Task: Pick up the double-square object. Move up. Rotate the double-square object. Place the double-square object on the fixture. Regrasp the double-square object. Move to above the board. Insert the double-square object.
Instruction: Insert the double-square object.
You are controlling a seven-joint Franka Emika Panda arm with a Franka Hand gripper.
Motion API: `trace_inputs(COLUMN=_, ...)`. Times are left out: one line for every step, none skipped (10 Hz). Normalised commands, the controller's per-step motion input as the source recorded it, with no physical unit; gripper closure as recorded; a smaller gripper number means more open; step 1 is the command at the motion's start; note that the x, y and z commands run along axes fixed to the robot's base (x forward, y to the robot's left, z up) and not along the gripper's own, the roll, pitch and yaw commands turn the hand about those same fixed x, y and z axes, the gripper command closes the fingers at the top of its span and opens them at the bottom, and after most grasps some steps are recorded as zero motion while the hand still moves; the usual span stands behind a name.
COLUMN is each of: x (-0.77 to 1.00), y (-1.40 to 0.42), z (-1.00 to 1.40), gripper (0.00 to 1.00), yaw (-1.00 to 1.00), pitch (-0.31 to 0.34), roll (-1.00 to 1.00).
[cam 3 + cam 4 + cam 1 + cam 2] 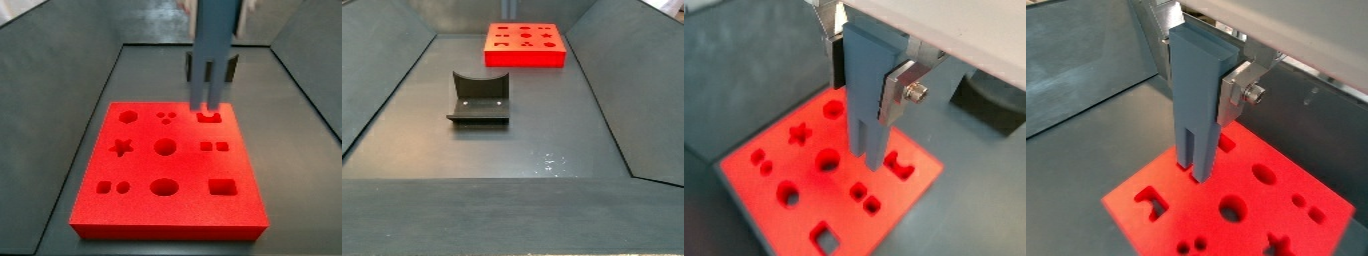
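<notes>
- One gripper (865, 70) is in frame in both wrist views, positioned above the board (778, 215); its silver fingers (901, 92) are clamped on the double-square object (867, 95).
- Held upright, the double-square object (1197, 95) is a blue-grey bar with a slot dividing its lower end into two prongs.
- Its lower end hangs over the red board (1146, 225); contact with the board surface cannot be determined.
- In a side view, the double-square object (211, 50) stands over the board (174, 215) near that slab's far right corner, just beside a square-edged cutout (209, 117).
- Board cutouts visible include a star (123, 148), several circles and squares.
- In a side view, the fixture (480, 97), a dark L-shaped bracket, stands on the grey floor (489, 150), well apart from the board (525, 45), which lies at the far end.
</notes>
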Motion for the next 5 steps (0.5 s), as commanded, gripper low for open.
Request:
trace_inputs(x=0.75, y=-0.54, z=-0.56, gripper=1.0, yaw=0.0, pitch=-0.1, roll=0.08)
trace_inputs(x=0.75, y=-0.47, z=-0.49, gripper=1.0, yaw=0.0, pitch=0.0, roll=0.34)
trace_inputs(x=0.64, y=-0.35, z=-0.36, gripper=1.0, yaw=-0.05, pitch=0.05, roll=0.45)
trace_inputs(x=0.43, y=-0.29, z=-0.21, gripper=1.0, yaw=0.0, pitch=0.08, roll=0.5)
trace_inputs(x=0.33, y=-0.22, z=-0.21, gripper=1.0, yaw=0.0, pitch=0.067, roll=0.4)
